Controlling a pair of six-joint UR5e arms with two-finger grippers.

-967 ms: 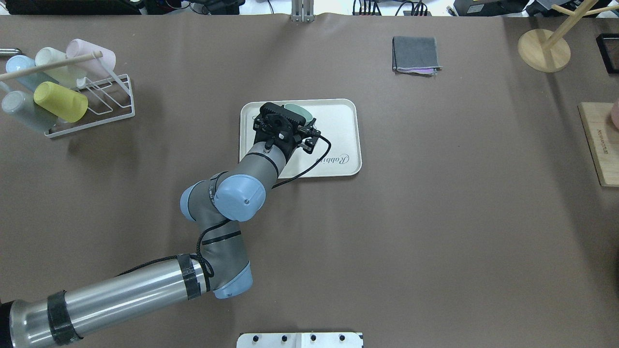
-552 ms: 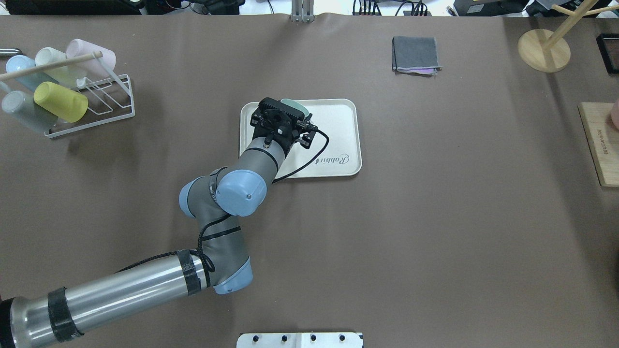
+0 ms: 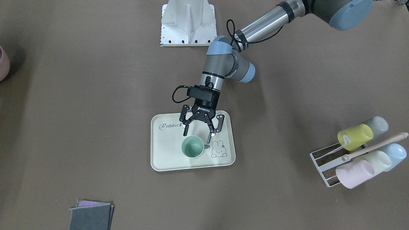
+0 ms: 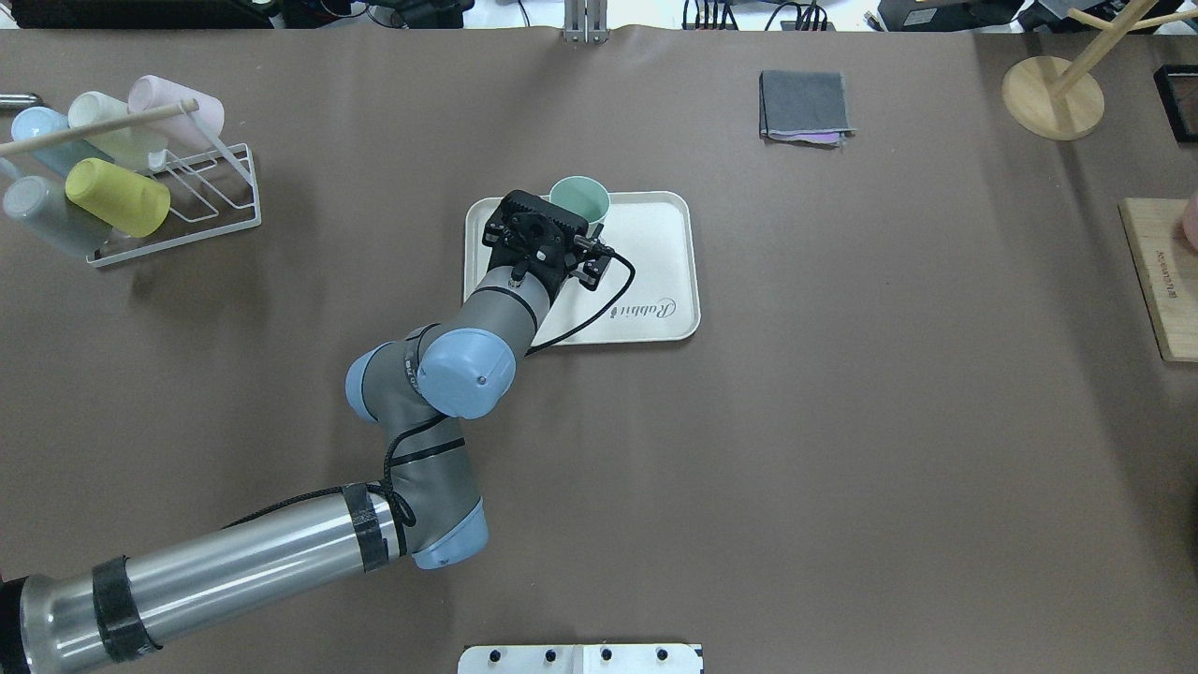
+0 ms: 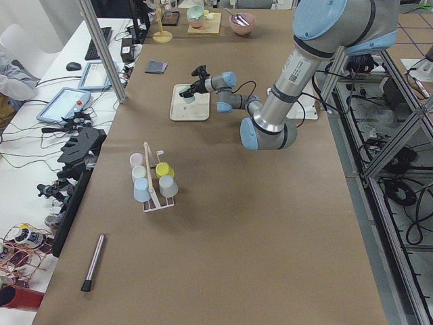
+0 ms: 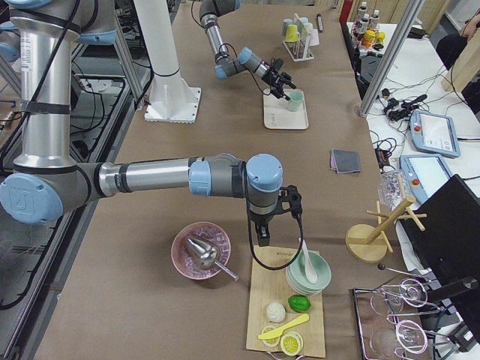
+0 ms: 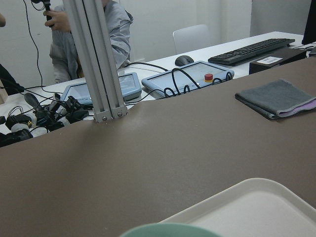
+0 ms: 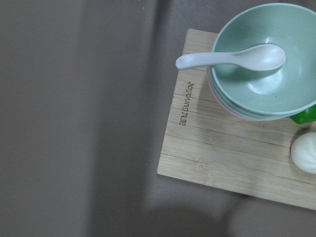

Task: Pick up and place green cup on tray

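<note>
My left pincer has let go, wide open. The green cup stands alone on the tray, at 1 o'clock from my pincer in the overhead view. I think the job is done.

Overhead and front-facing cameras are looking steeply down from opposite sides, sharing the cream rounded-corner tray on the brown tabletop; end cameras are looking lengthwise; wrist cameras are sitting close.

My left wrist view cuts off the green cup below its rim; my right gripper is too small to judge.
</note>
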